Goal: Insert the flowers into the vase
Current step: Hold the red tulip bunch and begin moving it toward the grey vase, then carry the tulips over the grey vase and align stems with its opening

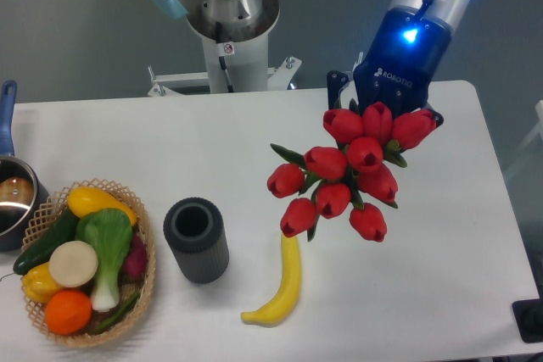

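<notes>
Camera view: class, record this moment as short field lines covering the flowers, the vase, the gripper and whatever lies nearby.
flowers: bunch of red artificial tulips, held above the table
vase: dark grey ribbed cylinder, upright, empty mouth
gripper: blue gripper; jaws hidden behind buds
between: yellow banana lying flat
left edge: woven wicker basket of vegetables

I saw the flowers (349, 171), a bunch of red tulips with closed buds and dark green leaves, hanging in the air over the right half of the table with the buds tipped toward me, the stems hidden behind them. I counted about ten buds packed close together. The vase (196, 240), a short dark grey ribbed cylinder, stood upright on the table well to the left of the bunch, its round mouth open and nothing inside it.
</notes>
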### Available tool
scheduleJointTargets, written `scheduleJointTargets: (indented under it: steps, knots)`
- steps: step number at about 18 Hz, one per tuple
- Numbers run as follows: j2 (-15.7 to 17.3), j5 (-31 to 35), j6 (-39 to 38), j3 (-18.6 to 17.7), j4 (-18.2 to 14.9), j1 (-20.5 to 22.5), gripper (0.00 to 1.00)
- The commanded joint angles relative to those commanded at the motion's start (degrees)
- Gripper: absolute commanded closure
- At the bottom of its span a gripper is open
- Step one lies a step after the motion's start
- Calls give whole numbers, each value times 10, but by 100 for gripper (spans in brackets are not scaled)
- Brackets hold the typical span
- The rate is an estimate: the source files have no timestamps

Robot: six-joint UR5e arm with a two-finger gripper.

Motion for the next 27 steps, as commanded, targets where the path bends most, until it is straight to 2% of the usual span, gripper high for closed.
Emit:
scheduleJointTargets:
  steps: [7, 11, 15, 18, 22, 27]
  knots:
    - [0, -5, -2, -3, 1, -6, 66]
    - [-7, -42, -2, -1, 5, -6, 66]
    - [-16, -49, -2, 3, 11, -8, 66]
    - [-19, -64, -2, 4, 18, -13, 66]
    - [-29, -69, -4, 0, 54, -20, 66]
    - [-33, -122, -4, -7, 59, -45, 66]
